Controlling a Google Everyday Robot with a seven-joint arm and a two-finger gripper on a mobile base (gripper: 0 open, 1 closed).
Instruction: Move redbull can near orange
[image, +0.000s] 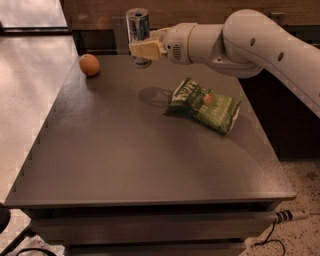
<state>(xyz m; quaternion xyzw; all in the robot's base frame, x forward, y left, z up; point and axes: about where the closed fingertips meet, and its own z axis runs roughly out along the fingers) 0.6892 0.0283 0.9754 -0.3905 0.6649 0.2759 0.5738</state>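
Note:
The redbull can (137, 26), slim and silver-blue, is held upright in the air above the far part of the dark table (125, 150). My gripper (145, 49) is shut on its lower half, reaching in from the right on the white arm. The orange (89, 65) sits on the table near the far left corner, to the left of and below the can, apart from it.
A green crinkled chip bag (205, 105) lies on the table right of centre, below the arm. The table's left edge borders a pale floor (25, 100). A dark cabinet wall runs behind the table. A cable lies on the floor at the lower right.

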